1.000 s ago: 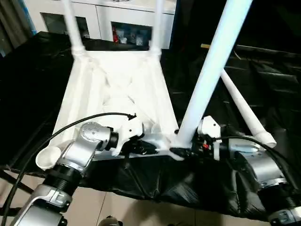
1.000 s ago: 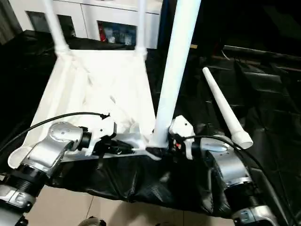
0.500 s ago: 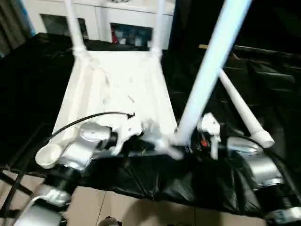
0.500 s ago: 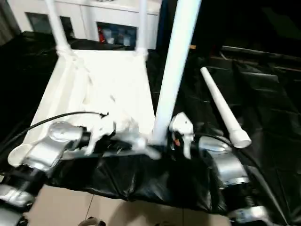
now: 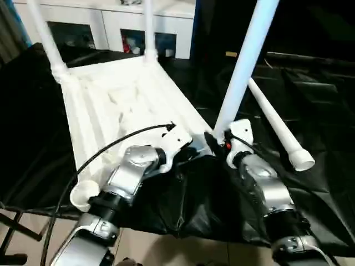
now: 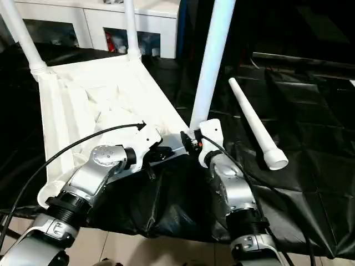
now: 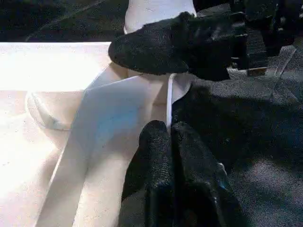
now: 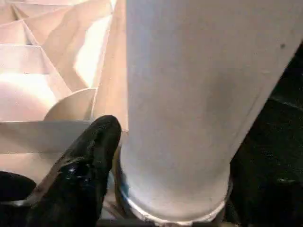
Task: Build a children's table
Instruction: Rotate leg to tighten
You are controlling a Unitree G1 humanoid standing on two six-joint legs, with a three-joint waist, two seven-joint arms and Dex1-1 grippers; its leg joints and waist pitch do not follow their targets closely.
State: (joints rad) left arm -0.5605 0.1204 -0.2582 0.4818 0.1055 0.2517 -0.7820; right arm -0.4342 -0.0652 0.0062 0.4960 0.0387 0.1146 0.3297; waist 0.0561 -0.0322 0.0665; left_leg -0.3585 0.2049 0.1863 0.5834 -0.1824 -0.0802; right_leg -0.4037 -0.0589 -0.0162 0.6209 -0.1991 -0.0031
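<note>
The white table top (image 5: 111,105) lies underside up on black cloth. Two legs (image 5: 44,33) (image 5: 148,27) stand in its far corner sockets. A third leg (image 5: 244,61) stands in the near right corner, and my right gripper (image 5: 213,141) is shut on its base; one black finger (image 8: 92,146) presses against the collar while the other is hidden behind the tube. My left gripper (image 7: 173,137) is shut on the top's thin near rim beside that corner. The fourth leg (image 5: 274,124) lies loose on the cloth to the right. The near left socket (image 5: 82,195) holds nothing.
Black cloth (image 5: 310,100) covers the work surface and hangs over its front edge, with tiled floor (image 5: 166,244) below. A white cabinet (image 5: 111,22) stands behind the table top. A black cable (image 5: 100,155) arcs over my left forearm.
The table top has turned, its near right corner pushed away from me with both grippers reaching further forward. The held leg moved with it. The loose leg stayed put.
</note>
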